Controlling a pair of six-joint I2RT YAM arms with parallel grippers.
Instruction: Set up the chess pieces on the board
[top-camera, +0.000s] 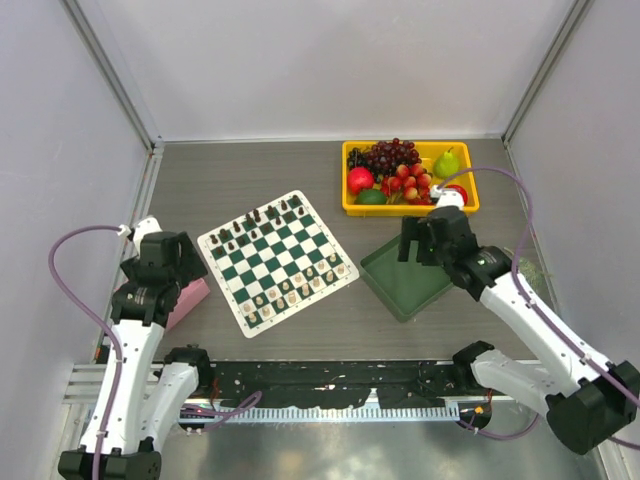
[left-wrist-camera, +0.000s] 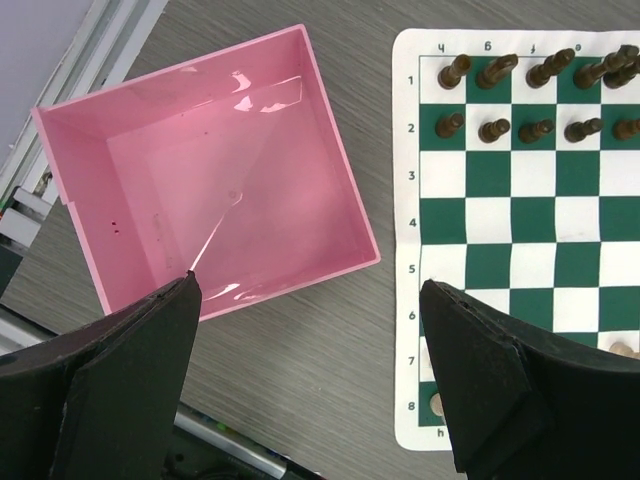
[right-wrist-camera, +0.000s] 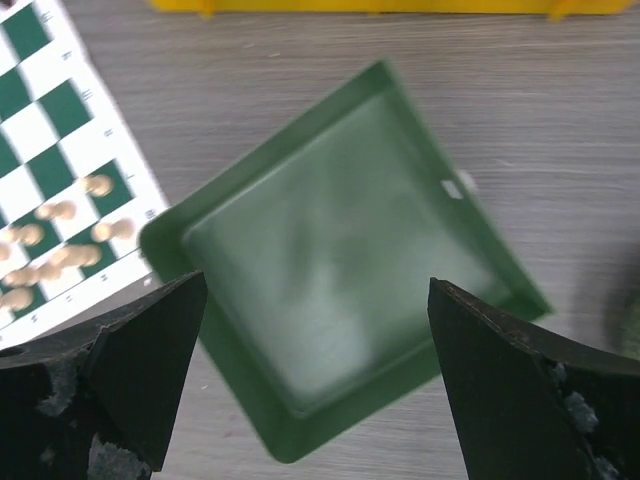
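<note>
1. Far left on the desk (top-camera: 250, 170) sits one pink box (left-wrist-camera: 220, 170). The left claw (left-wrist-camera: 310, 288) hangs over its near edge, spread wide apart. From above, the left arm (top-camera: 130, 330) hides most of the box.
2. Just right of the box, with a strip of desk between them, lies one board (top-camera: 275, 255). It is flat and turned diagonally, with dark green and white squares and a white border printed with small letters and numbers.
3. Two rows of dark pieces (top-camera: 265, 222) line its far-left edge. The left wrist view shows five on rank 2, and the frame edge cuts off the rest.
4. Two rows of cream chess pieces (top-camera: 300, 288) line the board's near-right edge. They are too small to count from above and blurred in the right wrist view. Two peek out beside a left finger (left-wrist-camera: 500, 400).
5. One green tray (right-wrist-camera: 300, 200) lies just beside the board's right corner; I cannot tell whether they touch. The right claw (right-wrist-camera: 315, 290) hangs above it, spread wide apart.
6. One yellow basket (top-camera: 400, 209) stands far right at the back, holding dark grapes (top-camera: 392, 155), a green pear (top-camera: 447, 161) and red fruit too bunched to count.
</note>
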